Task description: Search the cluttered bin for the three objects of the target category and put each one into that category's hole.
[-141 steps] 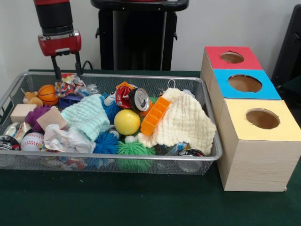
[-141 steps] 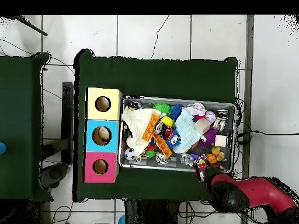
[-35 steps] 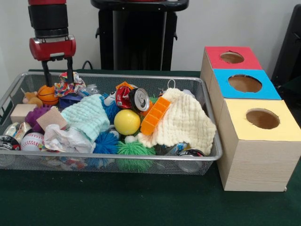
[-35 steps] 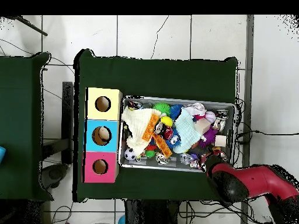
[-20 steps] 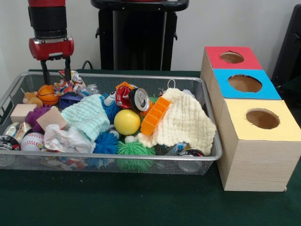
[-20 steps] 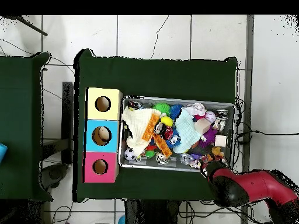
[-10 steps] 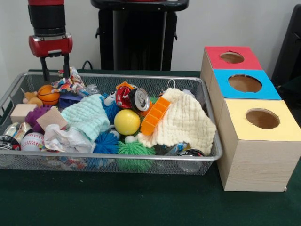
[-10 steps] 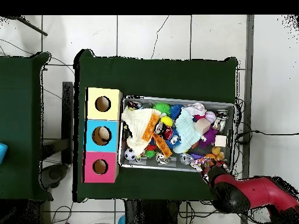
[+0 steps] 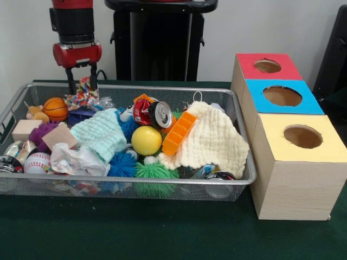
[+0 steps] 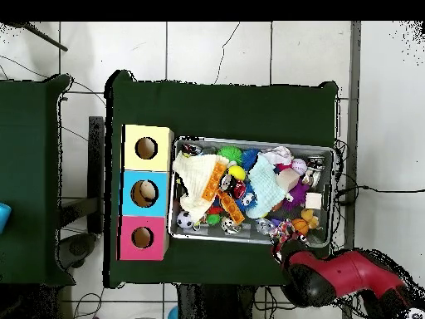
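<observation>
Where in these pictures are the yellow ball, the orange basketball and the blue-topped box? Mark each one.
yellow ball (image 9: 146, 140), front view, middle of its rounded face.
orange basketball (image 9: 56, 108), front view, centre of the ball.
blue-topped box (image 9: 306, 104), front view, bare blue top beside the hole.

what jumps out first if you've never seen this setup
The wire bin heaped with bright clutter: a yellow ball mid-pile and a cream knitted cloth at its end nearest the boxes. Beside it stands a row of boxes, red, blue and yellow, each with a round hole. The red claw pinches a multicoloured crumpled wrapper at the bin's back rim.
</observation>
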You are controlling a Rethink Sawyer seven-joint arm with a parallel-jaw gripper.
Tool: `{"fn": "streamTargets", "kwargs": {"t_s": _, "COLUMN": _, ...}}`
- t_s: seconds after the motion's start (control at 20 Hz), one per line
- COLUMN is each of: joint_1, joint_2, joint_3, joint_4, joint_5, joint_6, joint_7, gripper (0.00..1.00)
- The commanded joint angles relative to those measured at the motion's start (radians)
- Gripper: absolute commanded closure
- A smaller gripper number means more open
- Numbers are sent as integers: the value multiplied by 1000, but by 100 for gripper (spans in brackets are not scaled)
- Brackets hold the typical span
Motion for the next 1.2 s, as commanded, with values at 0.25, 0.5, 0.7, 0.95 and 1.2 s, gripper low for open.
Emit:
{"fn": "streamTargets", "kwargs": {"t_s": 0.25, "joint_1": 90, "joint_2": 10, "joint_3": -152, "joint_4": 2, "joint_5": -16, "joint_6": -61, "joint_7": 151, "gripper": 0}}
{"fn": "streamTargets", "kwargs": {"t_s": 0.5, "joint_1": 101, "joint_2": 89, "joint_3": -187, "joint_4": -68, "joint_5": -62, "joint_6": -107, "joint_7": 118, "gripper": 0}}
{"fn": "streamTargets", "kwargs": {"t_s": 0.7, "joint_1": 88, "joint_2": 111, "joint_3": -189, "joint_4": -94, "joint_5": -55, "joint_6": -113, "joint_7": 65, "gripper": 0}}
{"fn": "streamTargets", "kwargs": {"t_s": 0.95, "joint_1": 102, "joint_2": 154, "joint_3": -213, "joint_4": -138, "joint_5": -70, "joint_6": -143, "joint_7": 63, "gripper": 0}}
{"fn": "streamTargets", "kwargs": {"t_s": 1.2, "joint_1": 116, "joint_2": 189, "joint_3": -234, "joint_4": -174, "joint_5": -80, "joint_6": -165, "joint_7": 53, "gripper": 0}}
